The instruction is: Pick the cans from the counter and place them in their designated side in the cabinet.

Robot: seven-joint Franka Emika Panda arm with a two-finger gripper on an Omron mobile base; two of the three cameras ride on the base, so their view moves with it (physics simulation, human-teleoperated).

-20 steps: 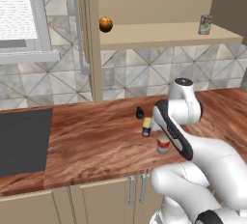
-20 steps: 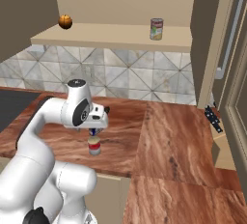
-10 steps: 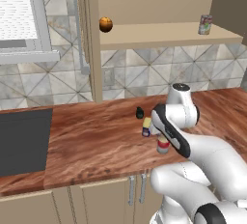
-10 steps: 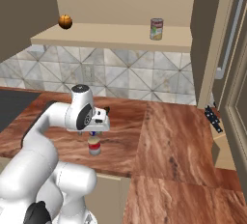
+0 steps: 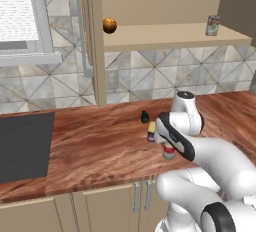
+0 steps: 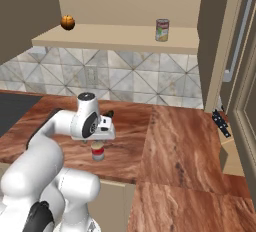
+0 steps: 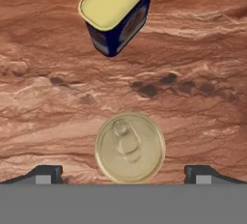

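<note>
The short red-labelled can (image 5: 169, 151) (image 6: 98, 151) stands upright on the wood-grain counter (image 5: 90, 146) (image 6: 175, 141) near its front edge. In the hand view its gold-coloured lid (image 7: 129, 147) lies straight below my gripper (image 7: 123, 175), between the two spread fingertips (image 7: 44, 174), which do not touch it. My gripper (image 6: 99, 139) is open, hovering just above this can. The slimmer dark blue can with a yellow top (image 5: 151, 131) (image 7: 116, 13) stands just behind it. The cabinet shelf (image 5: 170, 36) (image 6: 120, 38) runs above the counter.
A white-red-green can (image 5: 213, 25) (image 6: 162, 30) and an orange ball (image 5: 109, 25) (image 6: 67, 22) sit on the shelf. A small dark blob (image 5: 144, 117) (image 6: 109, 113) lies behind the cans. A dark panel (image 5: 22, 146) is set in the counter at left.
The arm has sunk, bringing my open hand lower over the red can. Both cans stand where they were.
</note>
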